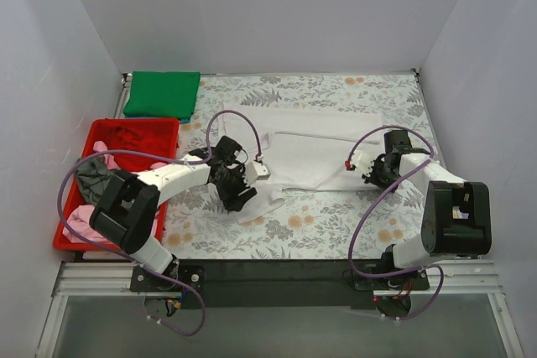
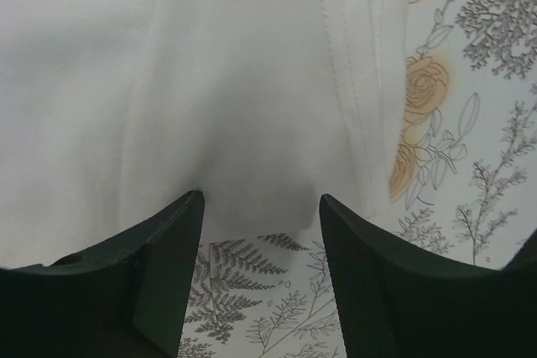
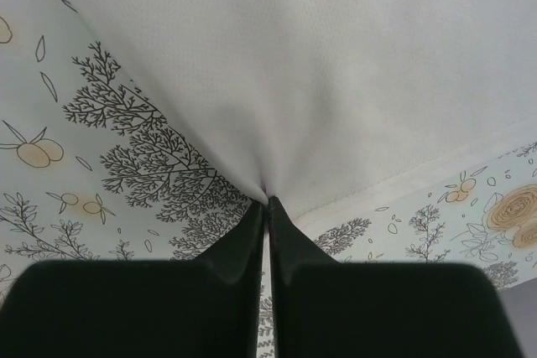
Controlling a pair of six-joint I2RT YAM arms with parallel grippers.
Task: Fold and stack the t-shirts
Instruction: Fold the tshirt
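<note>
Seen from above, your white t-shirt [image 1: 323,157] lies spread over the floral cloth [image 1: 336,224] at the table's middle. The left gripper [image 1: 245,190] is at its near left corner and the right gripper [image 1: 362,170] at its right edge. A folded green t-shirt [image 1: 162,94] sits at the far left. Nearer, a pink t-shirt [image 1: 82,217] and a grey t-shirt [image 1: 92,175] lie in the red bin [image 1: 134,126].

At your left wrist, the two fingers [image 2: 159,249] stand apart. The white shirt's edge lies between their tips and nothing is clamped.

At your right wrist, the fingers [image 3: 243,241] are pressed together, pinching a pucker of white fabric close to the hem.
</note>
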